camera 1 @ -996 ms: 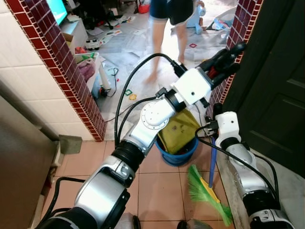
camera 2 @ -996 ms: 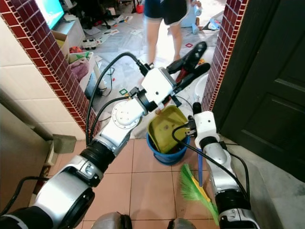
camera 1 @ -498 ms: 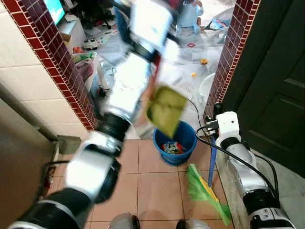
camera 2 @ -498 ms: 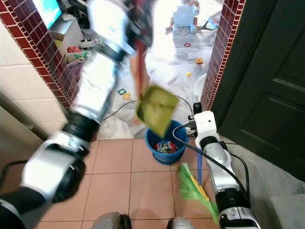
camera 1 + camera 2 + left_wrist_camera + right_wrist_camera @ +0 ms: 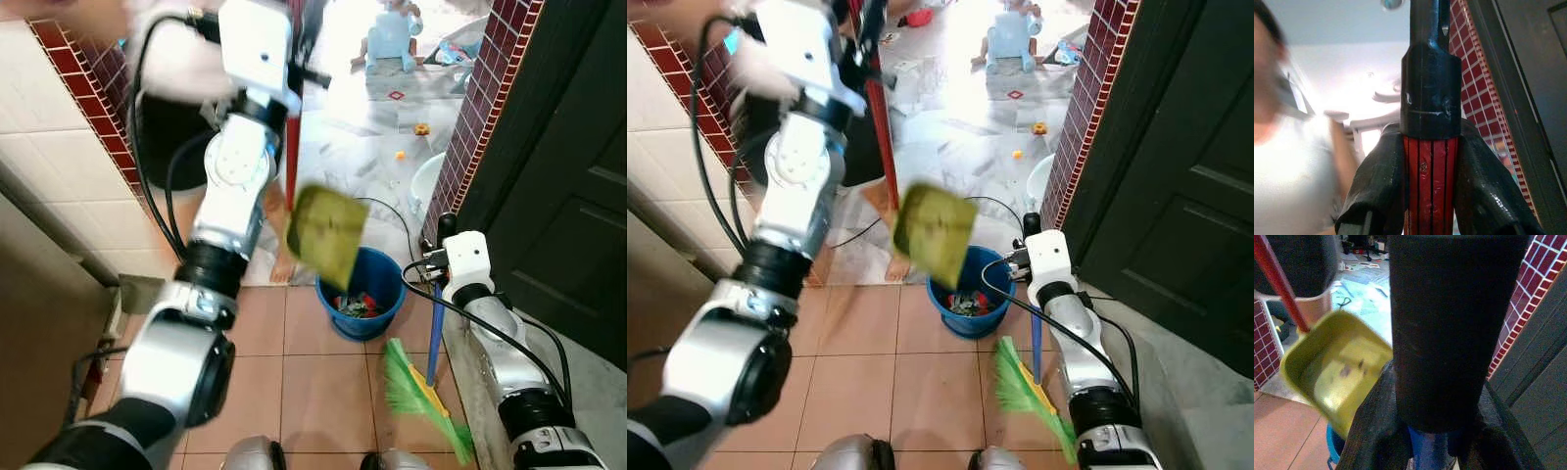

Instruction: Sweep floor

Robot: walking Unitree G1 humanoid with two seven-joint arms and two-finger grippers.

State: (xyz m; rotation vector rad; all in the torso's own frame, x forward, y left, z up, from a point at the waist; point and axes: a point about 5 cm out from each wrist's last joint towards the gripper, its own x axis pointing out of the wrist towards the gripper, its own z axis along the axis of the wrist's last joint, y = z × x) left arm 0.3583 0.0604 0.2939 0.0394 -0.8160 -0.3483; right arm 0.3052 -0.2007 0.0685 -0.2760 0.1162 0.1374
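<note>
Broom (image 5: pixel 423 390) handle clamped in right claw (image 5: pixel 1437 450); dustpan (image 5: pixel 326 235) handle pinched in left claw (image 5: pixel 1427 196).

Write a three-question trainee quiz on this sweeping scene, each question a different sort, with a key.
1. True or false: the left hand is shut on the dustpan's red handle.
2. Multiple choice: where is the yellow-green dustpan? A) flat on the floor tiles B) in the air above the blue bucket C) leaning on the dark door
3. Fill in: the right hand grips the blue handle of the ____ whose green bristles rest on the floor tiles.

Key: 1 true; 2 B; 3 broom.
</note>
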